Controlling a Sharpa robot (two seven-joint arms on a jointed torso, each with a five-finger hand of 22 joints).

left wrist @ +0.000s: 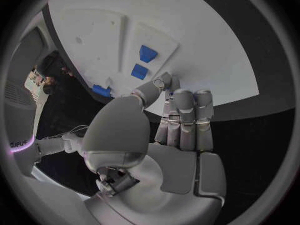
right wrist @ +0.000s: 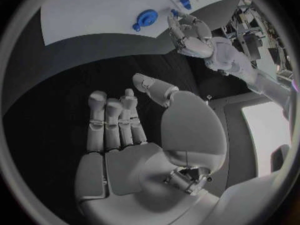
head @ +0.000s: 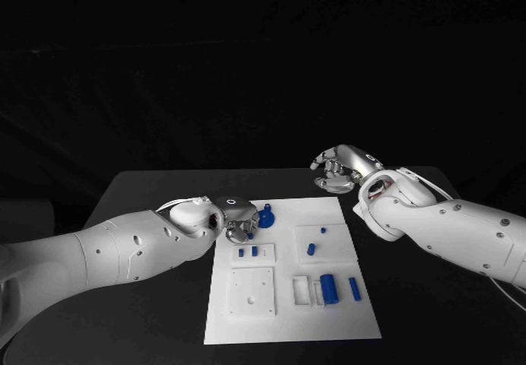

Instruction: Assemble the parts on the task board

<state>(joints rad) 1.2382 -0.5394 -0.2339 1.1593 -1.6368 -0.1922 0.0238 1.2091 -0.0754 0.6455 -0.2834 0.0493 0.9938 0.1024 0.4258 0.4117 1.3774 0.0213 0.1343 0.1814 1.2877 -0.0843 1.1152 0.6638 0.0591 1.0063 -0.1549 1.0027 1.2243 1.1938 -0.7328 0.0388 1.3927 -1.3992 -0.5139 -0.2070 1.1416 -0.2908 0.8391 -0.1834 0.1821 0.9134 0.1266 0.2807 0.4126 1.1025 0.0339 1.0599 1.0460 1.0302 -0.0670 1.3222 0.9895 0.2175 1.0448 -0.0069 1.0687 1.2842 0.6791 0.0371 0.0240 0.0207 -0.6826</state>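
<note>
Black desk (head: pixel 143 190) seen under a dark backdrop, matte surface left bare along the near left edge, darkness spread behind it

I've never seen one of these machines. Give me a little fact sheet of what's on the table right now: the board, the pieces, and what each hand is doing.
surface: black table
board: white task board, flat at the table's middle
pieces: small blue parts on the board, among them a round blue part near its far edge and a blue cylinder nearer the robot
left hand: left hand over the board's far left corner, beside the round part; whether it touches it is unclear
right hand: right hand raised beyond the board's far edge, holding nothing
</note>
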